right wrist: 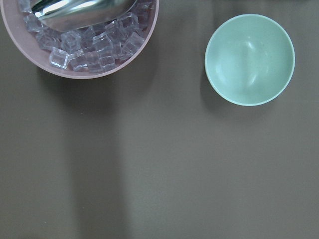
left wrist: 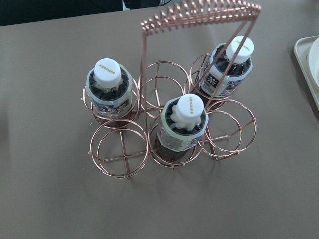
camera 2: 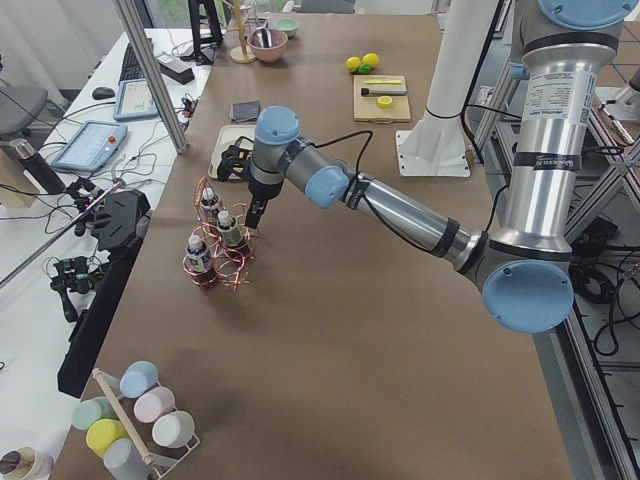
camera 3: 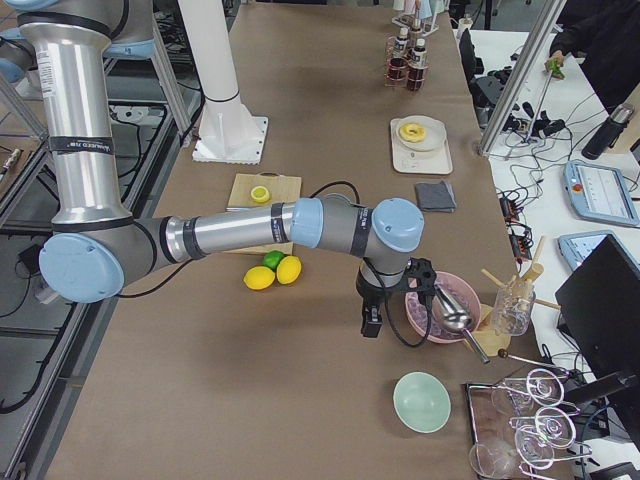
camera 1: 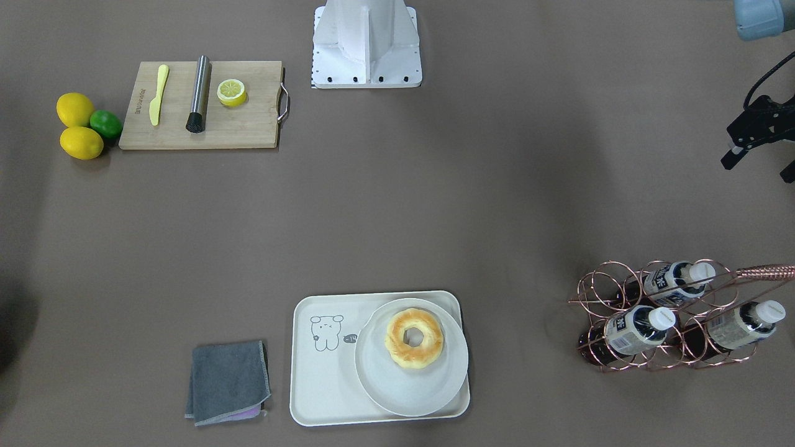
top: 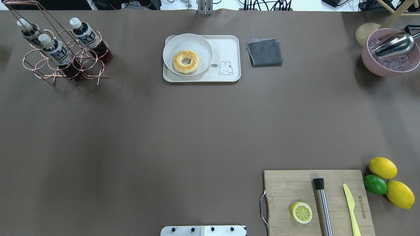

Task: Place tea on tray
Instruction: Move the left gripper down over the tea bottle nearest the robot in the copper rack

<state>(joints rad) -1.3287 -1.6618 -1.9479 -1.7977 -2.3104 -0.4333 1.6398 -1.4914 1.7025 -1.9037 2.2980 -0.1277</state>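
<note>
Three tea bottles point(camera 1: 640, 329) with white caps stand in a copper wire rack point(camera 1: 596, 298) at the table's far left; the overhead view point(top: 55, 52) and the left wrist view point(left wrist: 183, 124) show them too. The cream tray point(camera 1: 323, 379) with the line drawing holds a round white plate point(camera 1: 397, 391) with a doughnut point(camera 1: 414, 338); its drawn end is bare. My left gripper point(camera 1: 758, 169) hangs open and empty above the table beside the rack. My right gripper point(camera 3: 372, 318) hovers by the pink ice bowl, and it is open.
A grey cloth point(camera 1: 228, 382) lies beside the tray. A wooden cutting board point(top: 315, 200) holds a lemon half, a muddler and a yellow knife, with lemons and a lime point(top: 375, 184) next to it. A pink ice bowl point(top: 390, 54) and a green bowl point(right wrist: 249, 59) stand at the right end.
</note>
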